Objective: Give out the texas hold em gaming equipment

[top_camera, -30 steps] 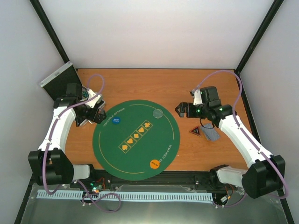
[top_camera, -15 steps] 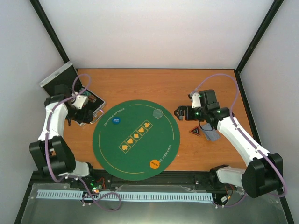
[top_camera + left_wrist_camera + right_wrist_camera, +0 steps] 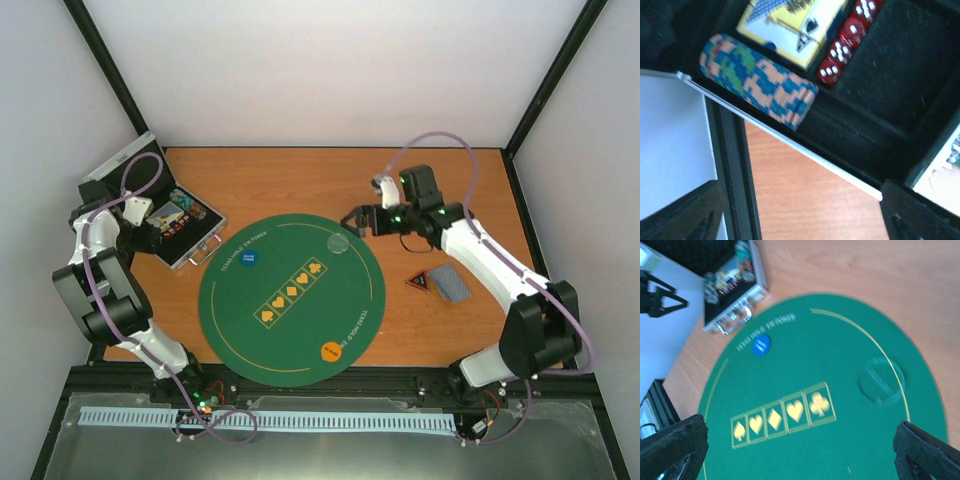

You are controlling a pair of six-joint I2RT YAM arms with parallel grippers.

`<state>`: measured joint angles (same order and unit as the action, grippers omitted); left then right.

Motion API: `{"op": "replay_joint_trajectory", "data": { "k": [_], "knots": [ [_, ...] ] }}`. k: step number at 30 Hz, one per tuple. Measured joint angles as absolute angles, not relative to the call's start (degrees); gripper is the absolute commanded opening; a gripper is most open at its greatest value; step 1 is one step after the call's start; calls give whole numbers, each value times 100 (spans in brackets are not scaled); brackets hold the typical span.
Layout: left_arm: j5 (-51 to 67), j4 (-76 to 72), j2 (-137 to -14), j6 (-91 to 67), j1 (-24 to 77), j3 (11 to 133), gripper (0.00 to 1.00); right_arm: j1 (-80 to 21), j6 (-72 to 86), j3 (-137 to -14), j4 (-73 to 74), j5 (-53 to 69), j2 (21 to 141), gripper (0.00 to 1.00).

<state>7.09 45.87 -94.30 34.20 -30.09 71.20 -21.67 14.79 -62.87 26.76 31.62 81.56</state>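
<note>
Poker set laid out on a wooden table (image 3: 330, 180), seen from above, with a robot arm on each side. A round green mat (image 3: 240, 310) fills the middle. An open silver case (image 3: 190, 252) sits at the far left corner.

The left claw (image 3: 805, 215) hovers over the case, its jaws spread wide and holding nothing. Directly under it, a row of chips (image 3: 760, 82) lies on its side in a black slot, beside red dice (image 3: 840, 52) and a card box (image 3: 790, 25).

The right claw (image 3: 800, 452), also wide open and empty, hangs above the far right part of the mat, near a clear disc (image 3: 338, 241). A blue disc (image 3: 249, 258) lies toward the mat's left side and an orange disc (image 3: 331, 351) by the near edge. A black triangle marker (image 3: 418, 281) and a few cards (image 3: 450, 286) lie off the mat, toward the right edge.

The discs look placed, and the step in hand appears to be fetching chips from the case. The next move probably calls for lowering the left claw squarely across the row and closing gently, since loose chips could spill apart.
</note>
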Motion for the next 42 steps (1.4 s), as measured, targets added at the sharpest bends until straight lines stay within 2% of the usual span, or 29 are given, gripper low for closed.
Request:
{"op": "replay_joint_trajectory", "data": {
  "k": [5,8,13,18,29,34,42],
  "knots": [
    [607,3870,-9564,3848,-3004,7109,59,-2783,1470,-7780,2794,2952,8947,100],
    [493,3522,-9832,4010,-3000,7135,53,-3148,1455,-8656,2904,2801,9511,100],
    [440,3242,-10366,4154,-3000,7207,54,-3505,1433,-9609,3293,2508,10326,100],
    [692,3177,-10431,4276,-2978,7207,52,-3583,1404,-10029,3697,2311,10822,100],
    [917,3068,-10462,4285,-2845,7203,47,-3599,1114,-10088,4178,2012,10890,100],
    [764,2930,-10654,4281,-2821,7203,51,-3603,998,-10178,4283,2010,10906,100],
    [635,2834,-10678,4281,-2818,7122,50,-3603,836,-10313,4427,1990,10945,100]
  ]
}}
